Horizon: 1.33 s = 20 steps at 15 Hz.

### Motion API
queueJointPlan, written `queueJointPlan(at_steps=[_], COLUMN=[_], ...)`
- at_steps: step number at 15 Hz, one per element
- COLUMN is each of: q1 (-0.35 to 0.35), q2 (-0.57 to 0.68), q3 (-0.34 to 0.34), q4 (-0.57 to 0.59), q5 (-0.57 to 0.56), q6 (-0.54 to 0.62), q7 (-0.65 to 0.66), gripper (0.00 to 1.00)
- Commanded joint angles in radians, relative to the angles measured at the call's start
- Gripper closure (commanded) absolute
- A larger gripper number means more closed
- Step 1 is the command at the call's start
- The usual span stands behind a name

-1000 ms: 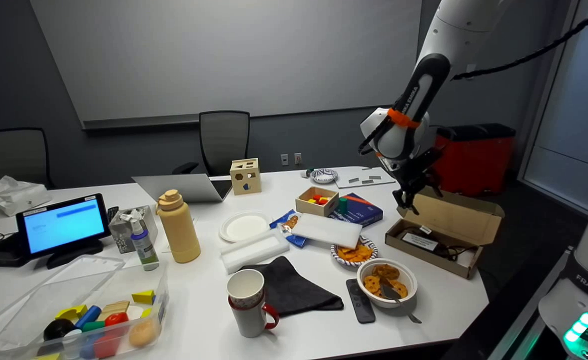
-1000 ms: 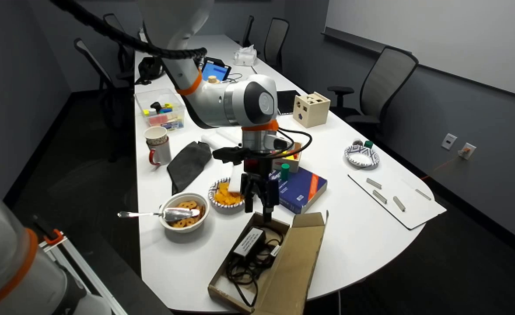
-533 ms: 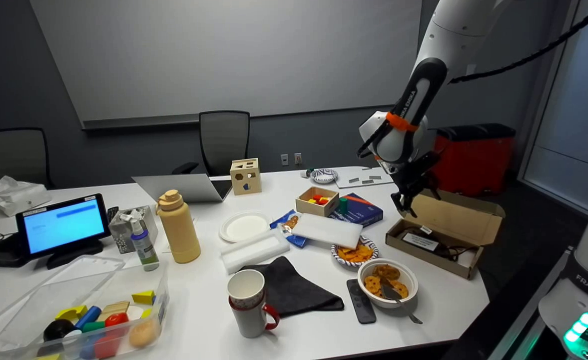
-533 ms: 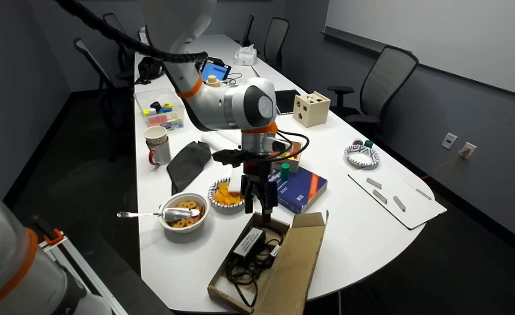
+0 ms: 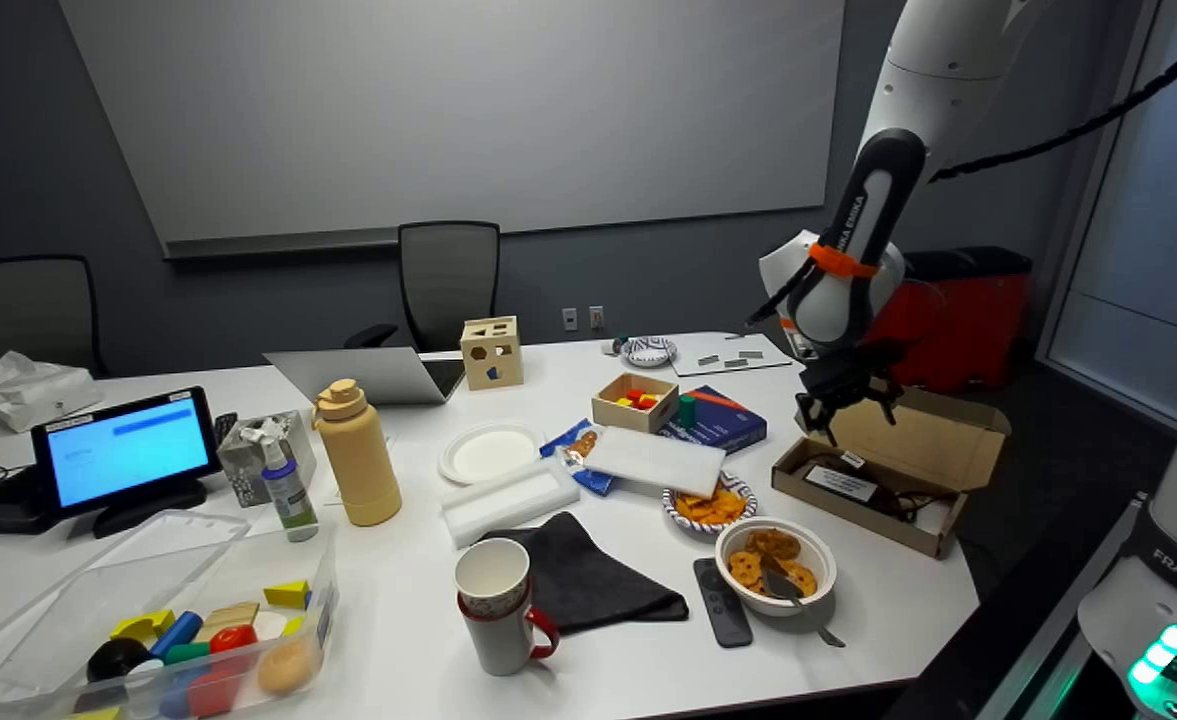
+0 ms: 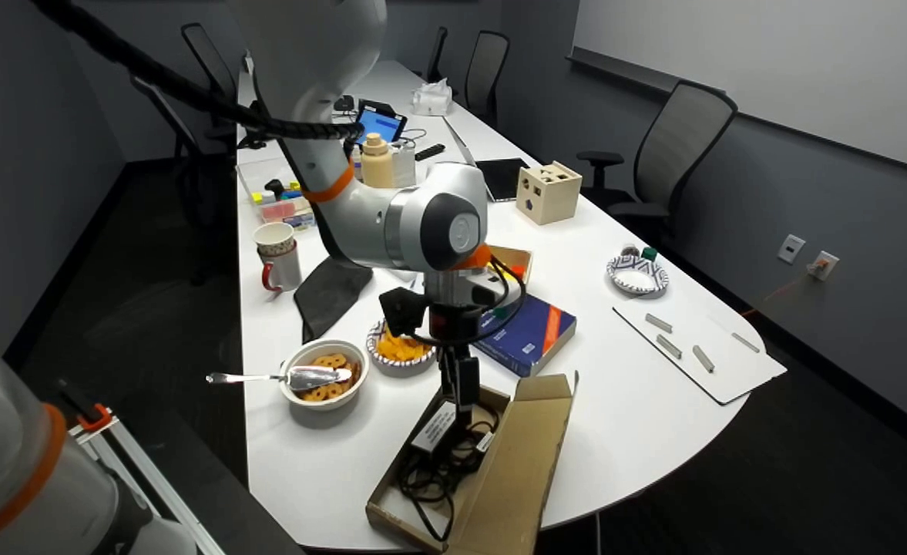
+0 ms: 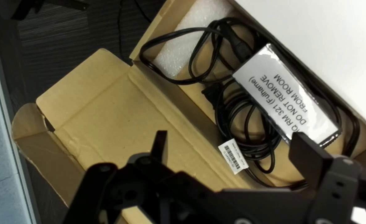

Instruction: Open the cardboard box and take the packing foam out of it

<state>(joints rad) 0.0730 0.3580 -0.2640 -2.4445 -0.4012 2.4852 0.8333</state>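
The brown cardboard box (image 7: 116, 121) lies with its lid swung back, showing a coiled black cable (image 7: 248, 149) and a black adapter with a white label (image 7: 282, 96). Packing foam (image 7: 170, 62) sits at one end inside it, partly under a cable loop; that end also shows in an exterior view as a white patch of foam (image 6: 398, 505). My gripper (image 7: 231, 140) is open and holds nothing. It hangs over the opposite end of the box in both exterior views (image 5: 856, 415). In the wrist view one finger (image 7: 159, 147) is over the lid, the other (image 7: 308, 157) over the adapter's edge.
Close by the box are a white bowl of snacks with a spoon (image 5: 810, 548), a patterned bowl of orange chips (image 5: 738, 520) and a blue book (image 6: 526, 339). Two white slabs (image 5: 653, 458) lie farther along the table. The table's edge (image 5: 963, 590) is close to the box.
After staying almost still, my gripper has come down and closer to the box. It has also turned somewhat. The box and its contents look unmoved.
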Motion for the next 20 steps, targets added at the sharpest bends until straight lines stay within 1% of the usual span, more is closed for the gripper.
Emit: queueJointPlan(at_steps=[1, 2, 4, 10, 12, 15, 20], q1=[-0.044, -0.053, -0.047, 0.030, 0.053, 0.069, 0.064], q2=[-0.010, 0.005, 0.042, 0.162, 0.195, 0.241, 0.302], q3=[-0.010, -0.007, -0.011, -0.039, -0.050, -0.050, -0.040], q4=[-0.039, -0.037, -0.025, -0.015, -0.014, -0.020, -0.015], q5=[0.052, 0.077, 0.113, 0.243, 0.293, 0.382, 0.511], q6=[0.155, 0.193, 0.265, 0.424, 0.459, 0.514, 0.576], q7=[0.027, 0.020, 0.035, 0.115, 0.122, 0.115, 0.094], gripper=[0.00, 0.00, 0.00, 0.00, 0.00, 0.00, 0.00])
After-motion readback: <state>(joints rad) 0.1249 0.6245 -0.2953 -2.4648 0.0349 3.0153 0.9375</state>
